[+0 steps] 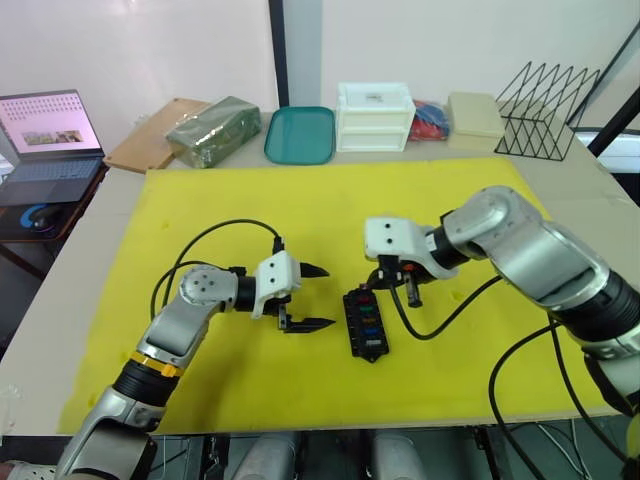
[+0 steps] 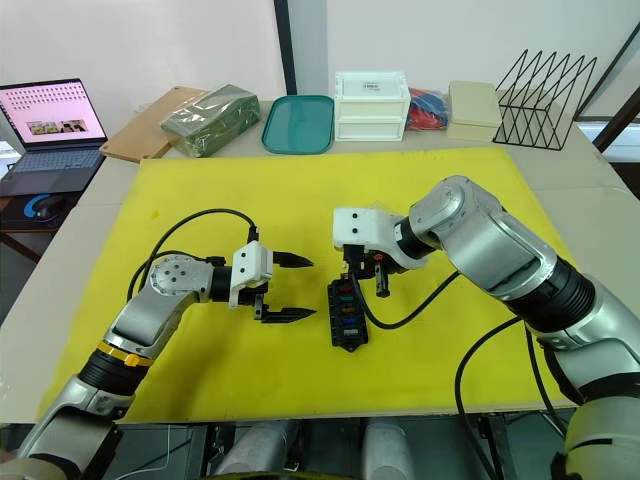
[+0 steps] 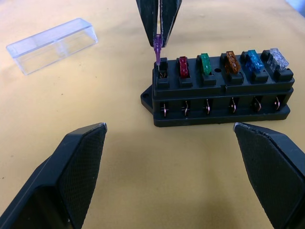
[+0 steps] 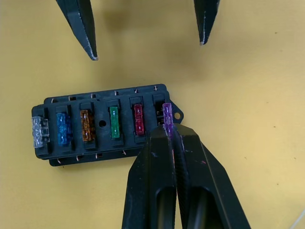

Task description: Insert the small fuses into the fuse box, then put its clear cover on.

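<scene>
Fuse box [image 1: 362, 323], one black block, lies on the yellow mat [image 1: 220, 210] near its middle, long axis running near to far, between the two grippers. Six slots show in its upper row. Five fuses sit seated in them: red [image 3: 183, 66], green [image 3: 205, 63], amber [image 3: 231, 61], blue [image 3: 251, 59] and clear grey [image 3: 278, 57]. A sixth, the purple fuse [image 3: 157, 48], stands upright over the far end slot, clamped between the closed fingers of the right gripper [image 1: 397, 283], its blades just at the slot. To the box's left the left gripper [image 1: 312, 297] hovers with fingers spread wide, tips pointing at the box, holding nothing. One clear cover [image 3: 51, 44] lies on the mat, apart from the box.
</scene>
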`<control>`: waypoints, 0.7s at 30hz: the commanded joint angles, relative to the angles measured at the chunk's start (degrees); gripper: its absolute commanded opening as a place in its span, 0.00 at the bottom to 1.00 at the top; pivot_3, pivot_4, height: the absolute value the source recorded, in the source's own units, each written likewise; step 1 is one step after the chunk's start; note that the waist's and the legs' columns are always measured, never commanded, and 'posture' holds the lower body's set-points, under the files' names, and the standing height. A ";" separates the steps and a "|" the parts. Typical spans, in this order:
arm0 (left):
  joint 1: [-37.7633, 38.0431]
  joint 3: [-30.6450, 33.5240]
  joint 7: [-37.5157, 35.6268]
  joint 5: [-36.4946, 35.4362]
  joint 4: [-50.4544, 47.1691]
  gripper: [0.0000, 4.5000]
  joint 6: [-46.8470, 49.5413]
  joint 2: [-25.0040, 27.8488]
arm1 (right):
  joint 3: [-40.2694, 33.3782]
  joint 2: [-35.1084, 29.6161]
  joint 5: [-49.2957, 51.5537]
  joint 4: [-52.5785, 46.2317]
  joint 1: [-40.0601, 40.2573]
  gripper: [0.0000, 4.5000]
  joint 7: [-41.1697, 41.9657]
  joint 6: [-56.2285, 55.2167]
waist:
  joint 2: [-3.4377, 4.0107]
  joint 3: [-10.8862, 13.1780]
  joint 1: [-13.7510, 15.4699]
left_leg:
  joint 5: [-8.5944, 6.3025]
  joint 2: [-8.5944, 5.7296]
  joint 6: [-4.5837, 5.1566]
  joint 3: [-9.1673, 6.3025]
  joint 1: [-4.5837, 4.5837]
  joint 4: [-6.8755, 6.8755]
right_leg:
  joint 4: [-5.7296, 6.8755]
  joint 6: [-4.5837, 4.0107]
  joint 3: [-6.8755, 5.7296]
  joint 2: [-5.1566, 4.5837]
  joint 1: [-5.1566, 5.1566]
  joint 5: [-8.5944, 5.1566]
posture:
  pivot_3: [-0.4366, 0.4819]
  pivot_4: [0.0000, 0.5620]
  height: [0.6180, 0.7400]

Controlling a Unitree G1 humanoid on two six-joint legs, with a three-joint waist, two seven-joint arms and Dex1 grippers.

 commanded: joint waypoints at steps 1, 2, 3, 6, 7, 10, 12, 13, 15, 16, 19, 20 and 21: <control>-0.25 -0.14 0.02 -0.54 -2.25 1.00 -0.21 -0.20 | -0.48 0.19 -0.56 -0.09 -1.93 0.01 0.65 -0.59 | 0.00 0.00 0.02 | 0.00 0.00 0.00 0.00 0.00 0.00 | 0.00 0.00 0.00 0.00 0.00 0.00 | 0.48 0.27 1.00; -0.24 -0.13 0.05 -0.51 -2.25 1.00 -0.22 -0.20 | -0.53 0.38 -0.53 -0.01 -2.03 0.01 0.70 -0.48 | 0.00 0.00 0.01 | 0.00 0.00 0.00 0.00 0.00 0.00 | 0.00 0.00 0.00 0.00 0.00 0.00 | 0.48 0.27 1.00; -0.23 -0.13 0.08 -0.49 -2.25 1.00 -0.23 -0.20 | -0.60 0.53 -0.49 0.04 -2.09 0.01 0.73 -0.46 | 0.00 0.00 -0.01 | 0.00 0.00 0.00 0.00 0.00 0.00 | 0.00 0.00 0.00 0.00 0.00 0.00 | 0.48 0.27 1.00; -0.21 -0.12 0.15 -0.44 -2.16 1.00 -0.31 -0.22 | -0.60 0.67 -0.52 0.13 -2.25 0.01 0.96 -0.50 | 0.00 0.00 0.01 | 0.00 0.00 0.00 0.00 0.00 0.00 | 0.00 0.00 0.00 0.00 0.00 0.00 | 0.48 0.27 1.00; -0.11 -0.13 0.22 -0.39 -2.16 1.00 -0.40 -0.25 | -0.56 0.63 -0.57 0.04 -2.21 0.01 1.01 -0.58 | 0.00 0.00 0.01 | 0.00 0.00 0.00 0.00 0.00 0.00 | 0.00 0.00 0.00 0.00 0.00 0.00 | 0.48 0.27 1.00; -0.04 -0.17 0.40 -0.28 -2.09 1.00 -0.54 -0.34 | -0.38 0.55 -0.81 0.00 -2.23 0.01 1.06 -0.56 | 0.00 0.00 0.01 | 0.00 0.00 0.00 0.00 0.00 0.00 | 0.00 0.00 0.00 0.00 0.00 0.00 | 0.48 0.27 1.00; -0.06 -0.17 0.48 -0.25 -2.04 1.00 -0.56 -0.39 | -0.20 0.49 -0.99 -0.04 -2.25 0.01 1.29 -0.47 | 0.00 0.00 -0.01 | 0.00 0.00 0.00 0.00 0.00 0.00 | 0.00 0.00 0.00 0.00 0.00 0.00 | 0.48 0.27 1.00; -0.02 -0.16 0.51 -0.24 -2.07 1.00 -0.57 -0.41 | -0.13 0.46 -1.01 -0.13 -2.22 0.01 1.40 -0.35 | 0.00 0.00 0.00 | 0.00 0.00 0.00 0.00 0.00 0.00 | 0.00 0.00 0.00 0.00 0.00 0.00 | 0.48 0.27 1.00; 0.02 -0.13 0.55 -0.18 -1.99 1.00 -0.63 -0.48 | 0.03 0.44 -1.02 -0.26 -2.09 0.01 1.60 -0.22 | 0.00 0.00 0.01 | 0.00 0.00 0.00 0.00 0.00 0.00 | 0.00 0.00 0.00 0.00 0.00 0.00 | 0.48 0.27 1.00; 0.02 -0.12 0.57 -0.15 -1.92 1.00 -0.65 -0.53 | 0.08 0.46 -1.02 -0.31 -2.03 0.01 1.65 -0.15 | 0.00 0.00 0.00 | 0.00 0.00 0.00 0.00 0.00 0.00 | 0.00 0.00 0.00 0.00 0.00 0.00 | 0.48 0.27 1.00; -0.01 -0.12 0.64 -0.07 -1.72 1.00 -0.74 -0.63 | 0.17 0.61 -1.03 -0.21 -1.90 0.01 1.57 0.07 | 0.00 0.00 0.00 | 0.00 0.00 0.00 0.00 0.00 0.00 | 0.00 0.00 0.00 0.00 0.00 0.00 | 0.48 0.27 1.00; -0.01 -0.12 0.67 -0.05 -1.67 1.00 -0.75 -0.65 | 0.24 0.67 -1.13 -0.11 -1.86 0.01 1.45 0.01 | 0.00 0.00 0.01 | 0.00 0.00 0.00 0.00 0.00 0.00 | 0.00 0.00 0.00 0.00 0.00 0.00 | 0.48 0.27 1.00; -0.02 -0.13 0.68 -0.03 -1.62 1.00 -0.77 -0.65 | 0.29 0.71 -1.16 -0.01 -1.85 0.01 1.40 0.00 | 0.00 0.00 0.01 | 0.00 0.00 0.00 0.00 0.00 0.00 | 0.00 0.00 0.00 0.00 0.00 0.00 | 0.48 0.27 1.00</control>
